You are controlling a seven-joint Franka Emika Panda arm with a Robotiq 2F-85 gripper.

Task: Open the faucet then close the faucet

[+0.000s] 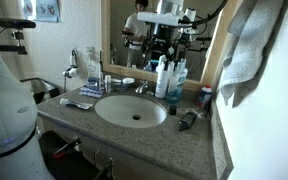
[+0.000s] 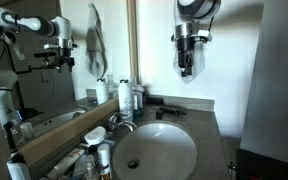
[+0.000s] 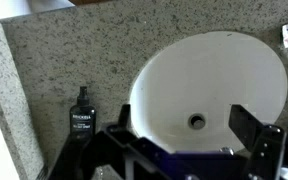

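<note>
In an exterior view the Robotiq gripper (image 2: 187, 69) hangs high against the white wall, well above the far right part of the speckled grey stone countertop (image 2: 208, 128). It is well apart from the small shiny chrome faucet (image 2: 119, 125), which stands at the left rim of the oval white sink (image 2: 156, 153), close under the wall mirror (image 2: 44, 60). So I judge that the task is at its approach, with the opening step not yet begun. The fingers point down and touch nothing. In this view I cannot tell how far apart they stand. In the other exterior view the faucet (image 1: 141, 88) sits at the far rim of the basin, with the tall white-and-blue bottles (image 1: 165, 78) just to its right. The black bottle lies near the right edge. Here the gripper is hard to separate from the mirror clutter. The wrist view looks straight down on the basin and its drain. The two dark fingers (image 3: 252, 122) are spread wide and hold nothing, with only the basin far below between them. I cannot make out the faucet with certainty in this view. The next move, as I judge it, calls for coming down and across towards the mirror side, then setting the spread fingers about the top handle before it is moved.
</note>
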